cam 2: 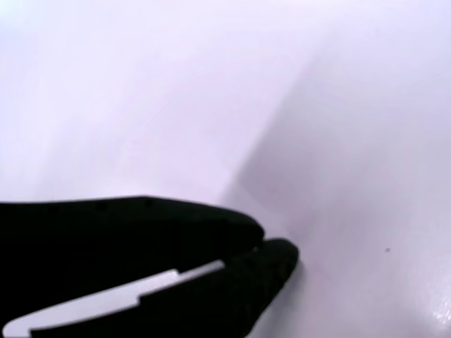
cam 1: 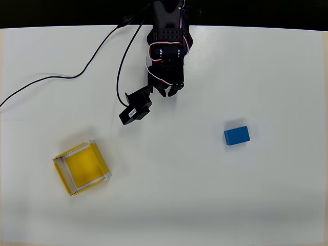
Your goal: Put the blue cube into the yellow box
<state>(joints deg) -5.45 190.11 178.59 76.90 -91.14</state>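
On a white table [cam 1: 287, 205], our black arm [cam 1: 166, 46] sat folded near the far edge, its work not yet begun. The yellow box [cam 1: 82, 168] lay open-topped toward the lower left of the overhead view, skewed a little against the table's edges and holding nothing. The blue cube [cam 1: 237, 136] rested flat on the bare surface to the right of centre, well apart from both the box and the arm.

We judged the step in hand to be the reach for the cube. To do it well, we would have had to swing the arm toward the right of the overhead view, spread the fingers wider than the block, line them up across its shorter sides, and come down squarely so that the pads met flat faces and did not nudge the block askew. Only then would the long carry across to the box have been worth starting.

The gripper [cam 1: 170, 94] was just in front of the arm's base, down at the table. In the wrist view its two black fingertips [cam 2: 278, 252] lay together with barely a slit between them, and we saw nothing held in them.
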